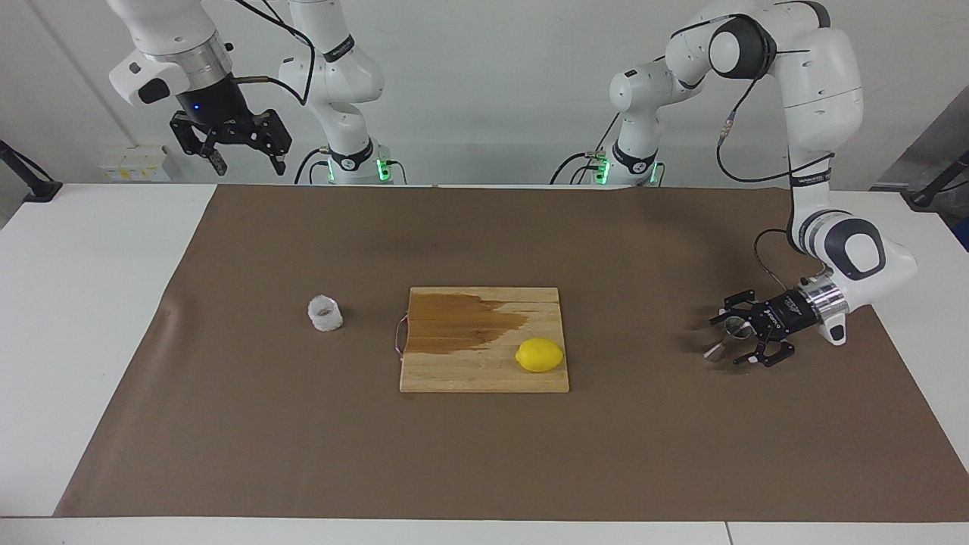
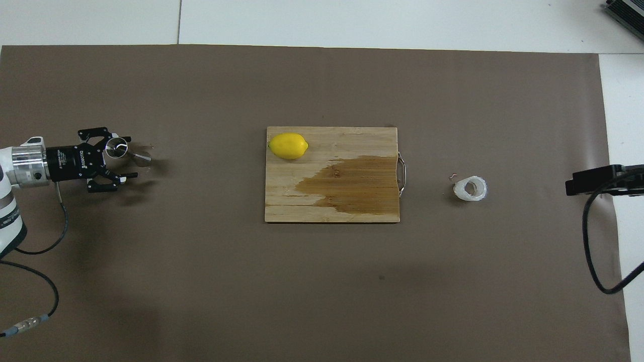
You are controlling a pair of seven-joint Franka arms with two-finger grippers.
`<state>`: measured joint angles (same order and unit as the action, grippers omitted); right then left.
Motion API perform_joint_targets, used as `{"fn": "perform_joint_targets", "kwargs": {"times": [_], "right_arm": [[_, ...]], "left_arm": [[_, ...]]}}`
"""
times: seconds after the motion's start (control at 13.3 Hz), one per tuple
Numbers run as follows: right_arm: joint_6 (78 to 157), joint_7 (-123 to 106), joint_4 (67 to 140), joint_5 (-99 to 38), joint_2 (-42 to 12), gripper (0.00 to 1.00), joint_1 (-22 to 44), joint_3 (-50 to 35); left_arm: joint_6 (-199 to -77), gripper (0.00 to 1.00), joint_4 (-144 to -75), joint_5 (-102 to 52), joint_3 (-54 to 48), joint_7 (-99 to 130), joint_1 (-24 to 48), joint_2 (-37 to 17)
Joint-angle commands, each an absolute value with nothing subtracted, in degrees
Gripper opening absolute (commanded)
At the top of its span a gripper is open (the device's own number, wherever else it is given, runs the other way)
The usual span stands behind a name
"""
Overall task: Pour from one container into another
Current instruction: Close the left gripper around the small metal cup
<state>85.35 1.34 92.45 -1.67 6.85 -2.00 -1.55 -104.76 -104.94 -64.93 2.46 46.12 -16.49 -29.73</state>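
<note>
No pouring is done: the left gripper [image 1: 733,338], fingers apart, brackets the jigger [image 1: 725,335] on the worktop [image 1: 681,454] at right of the facing view, cup [image 1: 325,313] untouched left of centre, right gripper [image 1: 244,157] waiting upper left, fingers apart.
</note>
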Motion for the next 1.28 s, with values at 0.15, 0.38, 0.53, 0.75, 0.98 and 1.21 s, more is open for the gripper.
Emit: {"fn": "perform_joint_targets", "kwargs": {"times": [0.15, 0.38, 0.53, 0.75, 0.98, 1.21], "right_arm": [[84.37, 1.49, 92.20, -2.64, 7.12, 1.00, -2.72, -1.84], [84.37, 1.49, 92.20, -2.64, 7.12, 1.00, -2.72, -1.76], [84.37, 1.49, 92.20, -2.64, 7.12, 1.00, -2.64, -1.76], [84.37, 1.49, 92.20, -2.64, 7.12, 1.00, -2.72, -1.84], [84.37, 1.49, 92.20, -2.64, 7.12, 1.00, -2.64, -1.76], [84.37, 1.49, 92.20, -2.64, 7.12, 1.00, -2.72, -1.76]], "left_arm": [[-106.00, 0.50, -108.37, -68.02, 2.90, 45.62, -16.00, -27.07], [-106.08, 0.25, -108.37, -68.73, 2.99, 45.62, -16.17, -27.07], [-106.00, 0.04, -108.37, -68.99, 2.99, 45.70, -16.43, -27.07], [-104.60, 0.00, -108.11, -69.87, 2.99, 45.88, -16.70, -26.72], [-103.71, 0.00, -108.28, -70.22, 2.64, 46.14, -15.74, -24.62], [-103.45, 0.00, -108.37, -71.27, 2.37, 47.63, -11.88, -22.24]]}}
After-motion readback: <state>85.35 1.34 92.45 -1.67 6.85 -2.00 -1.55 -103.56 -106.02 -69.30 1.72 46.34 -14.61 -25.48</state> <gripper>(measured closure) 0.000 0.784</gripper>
